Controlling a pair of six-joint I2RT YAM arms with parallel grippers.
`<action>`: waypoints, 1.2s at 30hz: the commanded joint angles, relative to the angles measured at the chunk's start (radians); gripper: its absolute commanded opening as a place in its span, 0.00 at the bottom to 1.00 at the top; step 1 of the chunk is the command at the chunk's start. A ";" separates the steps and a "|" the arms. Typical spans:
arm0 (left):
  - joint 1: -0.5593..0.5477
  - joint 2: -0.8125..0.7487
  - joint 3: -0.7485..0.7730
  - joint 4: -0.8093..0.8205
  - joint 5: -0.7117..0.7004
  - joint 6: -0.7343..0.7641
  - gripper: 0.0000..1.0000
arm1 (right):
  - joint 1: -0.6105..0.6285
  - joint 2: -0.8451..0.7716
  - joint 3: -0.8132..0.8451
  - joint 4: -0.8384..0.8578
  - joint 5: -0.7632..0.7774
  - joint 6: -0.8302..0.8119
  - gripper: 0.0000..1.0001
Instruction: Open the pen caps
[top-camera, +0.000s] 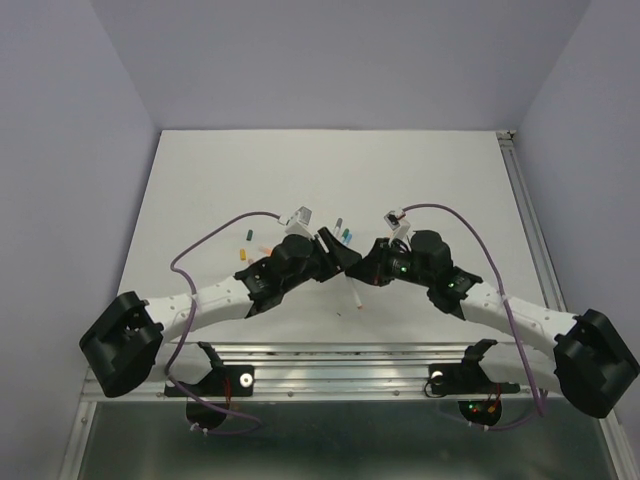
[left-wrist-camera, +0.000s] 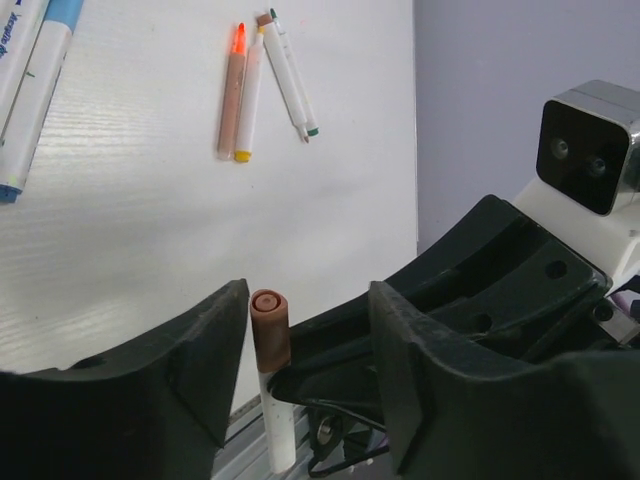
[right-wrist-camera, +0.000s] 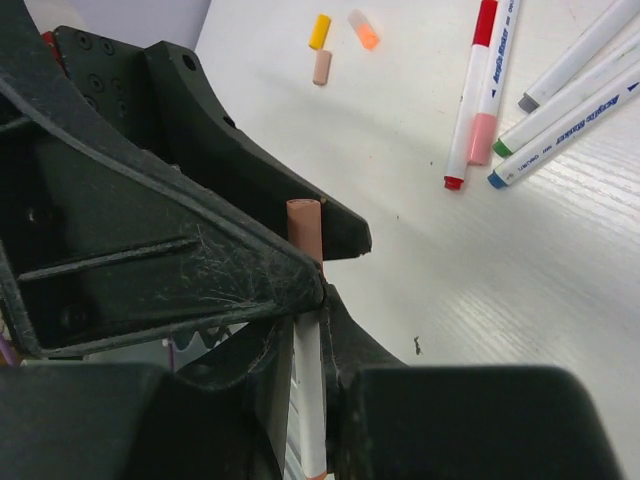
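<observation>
My right gripper (right-wrist-camera: 318, 300) is shut on the white barrel of a pen (right-wrist-camera: 309, 400) and holds it upright, with its brown cap (right-wrist-camera: 303, 230) sticking out above the fingers. In the top view this pen (top-camera: 352, 293) hangs below the two grippers where they meet at mid-table. My left gripper (left-wrist-camera: 310, 300) is open, its jaws on either side of the brown cap (left-wrist-camera: 270, 330). The cap stands right beside the left finger (left-wrist-camera: 200, 370) and well apart from the right finger (left-wrist-camera: 420, 380). The cap is still on the pen.
Loose yellow (right-wrist-camera: 319, 31), orange (right-wrist-camera: 364, 30) and brown (right-wrist-camera: 321, 67) caps lie on the table. Capped pens, one red (right-wrist-camera: 470, 100), lie to their right. An uncapped orange pen (left-wrist-camera: 232, 90) and three other pens lie further back. The purple wall (left-wrist-camera: 520, 60) is beyond the table.
</observation>
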 joint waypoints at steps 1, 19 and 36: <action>-0.015 -0.044 -0.024 0.038 -0.036 -0.034 0.59 | 0.021 0.025 0.073 0.081 -0.001 0.012 0.02; -0.024 -0.046 -0.001 -0.030 -0.056 -0.014 0.00 | 0.031 0.053 0.131 0.064 0.117 0.075 0.03; -0.024 -0.144 -0.023 -0.074 -0.236 -0.032 0.00 | 0.060 0.108 0.120 0.108 -0.071 0.085 0.57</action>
